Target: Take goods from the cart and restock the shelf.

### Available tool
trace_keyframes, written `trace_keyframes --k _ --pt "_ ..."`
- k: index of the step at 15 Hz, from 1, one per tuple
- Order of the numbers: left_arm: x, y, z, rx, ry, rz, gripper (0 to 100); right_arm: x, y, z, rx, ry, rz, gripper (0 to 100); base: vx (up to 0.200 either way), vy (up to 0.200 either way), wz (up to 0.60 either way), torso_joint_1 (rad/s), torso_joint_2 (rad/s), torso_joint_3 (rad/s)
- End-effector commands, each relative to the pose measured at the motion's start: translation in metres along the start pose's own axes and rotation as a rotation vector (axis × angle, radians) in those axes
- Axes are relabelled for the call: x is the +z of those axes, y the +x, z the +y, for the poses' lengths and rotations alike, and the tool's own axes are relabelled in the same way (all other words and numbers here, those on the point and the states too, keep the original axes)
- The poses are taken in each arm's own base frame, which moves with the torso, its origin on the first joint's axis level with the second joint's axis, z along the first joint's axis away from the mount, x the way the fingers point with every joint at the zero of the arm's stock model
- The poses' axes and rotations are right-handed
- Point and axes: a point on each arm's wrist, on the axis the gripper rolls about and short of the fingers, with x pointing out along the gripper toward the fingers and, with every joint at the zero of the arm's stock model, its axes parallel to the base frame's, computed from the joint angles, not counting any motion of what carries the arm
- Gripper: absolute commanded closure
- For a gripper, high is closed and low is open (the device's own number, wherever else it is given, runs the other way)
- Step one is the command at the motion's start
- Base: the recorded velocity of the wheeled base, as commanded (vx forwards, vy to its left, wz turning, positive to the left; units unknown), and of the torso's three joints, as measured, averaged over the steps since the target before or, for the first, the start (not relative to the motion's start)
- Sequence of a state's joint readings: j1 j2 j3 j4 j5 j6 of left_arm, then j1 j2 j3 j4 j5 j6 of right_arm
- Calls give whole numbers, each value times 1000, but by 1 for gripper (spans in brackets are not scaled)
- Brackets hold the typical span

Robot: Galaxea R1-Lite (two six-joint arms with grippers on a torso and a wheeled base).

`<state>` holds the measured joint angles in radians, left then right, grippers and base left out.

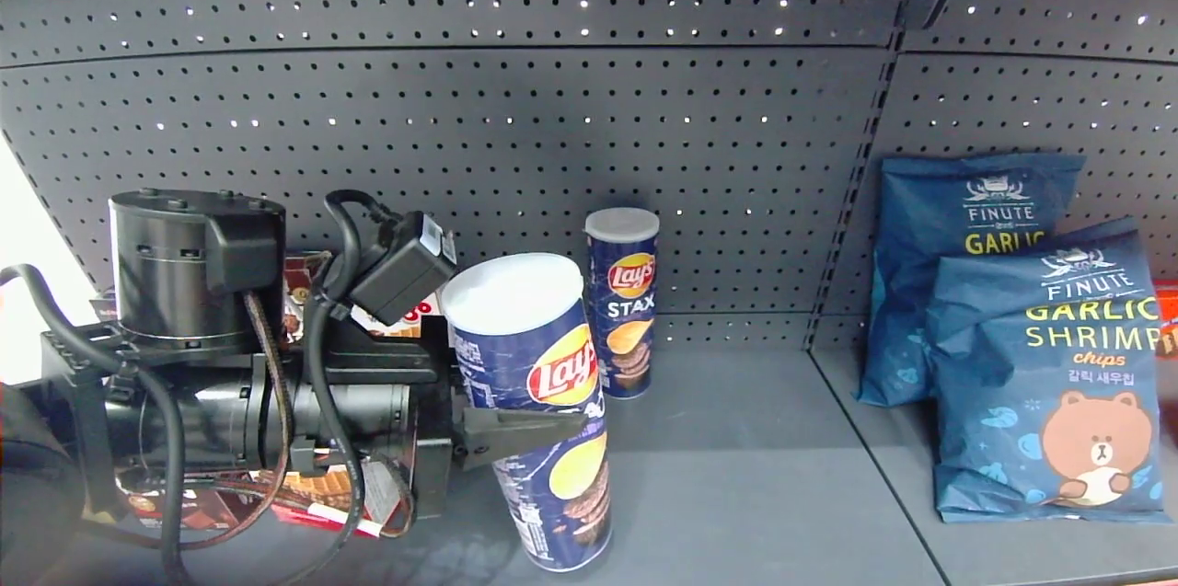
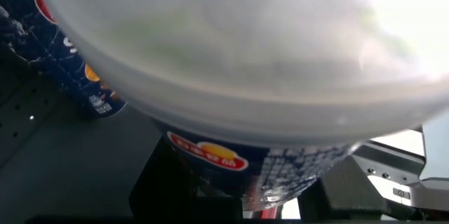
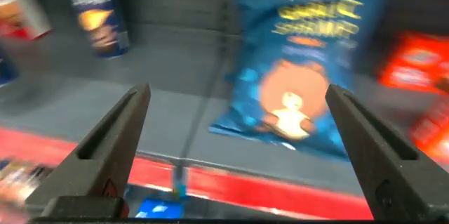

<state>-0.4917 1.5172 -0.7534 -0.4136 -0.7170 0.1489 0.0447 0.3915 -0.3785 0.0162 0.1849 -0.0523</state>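
Observation:
My left gripper [image 1: 515, 425] is shut on a dark blue chip can [image 1: 543, 402] with a white lid, holding it tilted with its base in the air above the grey shelf [image 1: 736, 476]. The can's lid [image 2: 238, 55] and label sit right under the left wrist camera. A second, narrower chip can [image 1: 624, 301] stands upright just behind it against the pegboard; the same can [image 2: 77, 69] shows beside the held one. My right gripper [image 3: 238, 154] is open in front of the shelf edge, facing a blue shrimp chip bag [image 3: 302, 62].
Two blue shrimp chip bags [image 1: 1040, 374] lean at the shelf's right, past a divider seam. Red and brown snack boxes [image 1: 304, 292] lie behind and under my left arm. A red price strip [image 3: 280, 189] runs along the shelf front. Free shelf floor lies between can and bags.

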Motion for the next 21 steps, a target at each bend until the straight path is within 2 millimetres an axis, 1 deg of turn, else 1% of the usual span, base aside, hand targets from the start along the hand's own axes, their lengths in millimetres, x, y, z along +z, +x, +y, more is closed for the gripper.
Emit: trace_keyframes --k 1,3,4,5,7,8,9,11,13,16,18,21 --pt "-1 0 1 4 -4 3 100 17 29 -4 103 11 104 0 0 0 0 0 0 0" --pt "-2 -1 4 14 -8 3 100 30 53 -5 141 15 160 0 0 0 0 0 0 0" --pt "-2 -1 4 16 -8 3 100 33 69 -5 164 16 182 0 0 0 0 0 0 0" --pt "-2 -1 4 15 -9 4 100 33 77 -5 178 13 175 0 0 0 0 0 0 0" --pt "-2 -5 8 45 -14 3 100 41 114 3 260 4 124 0 0 0 0 0 0 0" --pt "-3 -6 8 48 -16 3 100 43 127 5 289 4 125 0 0 0 0 0 0 0" --pt "-6 -6 8 48 -25 12 100 46 144 8 340 2 130 0 0 0 0 0 0 0" --pt "-9 -7 8 49 -30 18 100 52 168 16 419 2 140 0 0 0 0 0 0 0" --pt "-9 -7 8 53 -34 20 100 55 192 26 461 0 163 0 0 0 0 0 0 0" --pt "-10 -13 14 82 -41 17 100 49 217 45 528 -4 204 0 0 0 0 0 0 0" --pt "-11 -14 16 91 -45 17 100 40 234 50 531 -4 234 0 0 0 0 0 0 0" --pt "-12 -15 17 95 -48 17 100 25 260 57 534 -2 213 0 0 0 0 0 0 0"
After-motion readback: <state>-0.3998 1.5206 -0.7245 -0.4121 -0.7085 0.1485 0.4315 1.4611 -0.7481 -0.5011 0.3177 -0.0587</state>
